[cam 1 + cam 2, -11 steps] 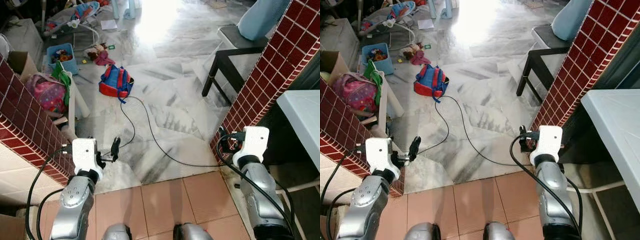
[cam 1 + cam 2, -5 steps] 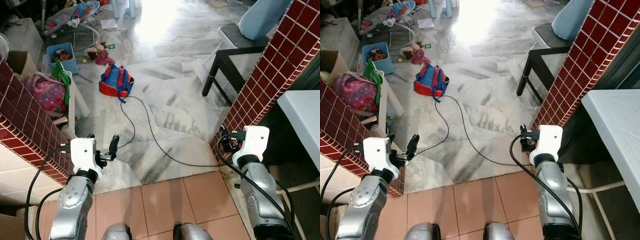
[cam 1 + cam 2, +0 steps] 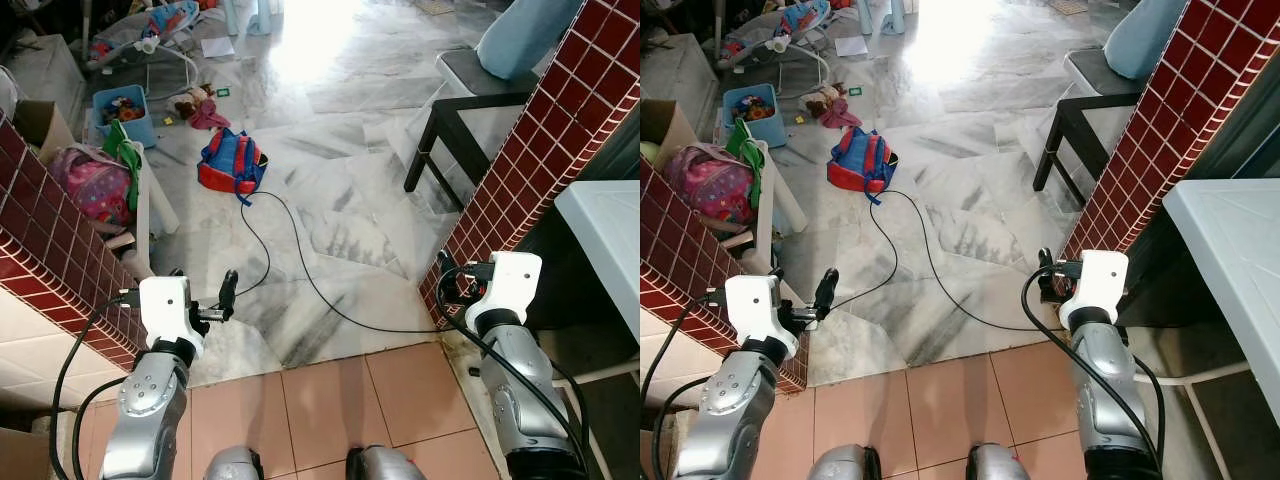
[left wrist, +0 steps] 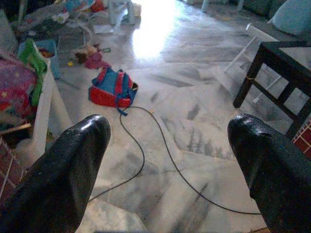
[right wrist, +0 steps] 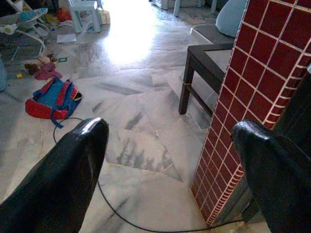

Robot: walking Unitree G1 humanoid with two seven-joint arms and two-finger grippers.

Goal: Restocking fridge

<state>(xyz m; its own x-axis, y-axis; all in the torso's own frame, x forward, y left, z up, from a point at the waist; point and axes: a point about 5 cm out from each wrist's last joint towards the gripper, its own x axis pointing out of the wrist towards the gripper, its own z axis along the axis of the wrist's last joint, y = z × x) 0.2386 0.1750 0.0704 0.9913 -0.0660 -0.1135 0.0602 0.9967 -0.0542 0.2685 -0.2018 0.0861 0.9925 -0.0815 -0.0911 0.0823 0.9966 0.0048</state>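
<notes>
Looking down doorway between red-tiled walls [image 3: 60, 255]. Blue bin [image 3: 125, 113] far left holds toys; cardboard box [image 3: 35, 125] beside it, contents hidden. Fridge nowhere, so can't place it relative to grippers. Backpack [image 3: 231, 162] on marble floor [image 3: 350, 180] well ahead, black cable [image 3: 300, 270] trailing from it. Left gripper [image 4: 165, 160] and right gripper [image 5: 167, 160] both raised forward at waist level, fingers spread wide, nothing between them.

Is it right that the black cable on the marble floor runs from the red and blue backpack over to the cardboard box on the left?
Not quite. The black cable does start by the red and blue backpack, but it runs to the red brick pillar on the right, not the box. The left eye view shows this.
</notes>
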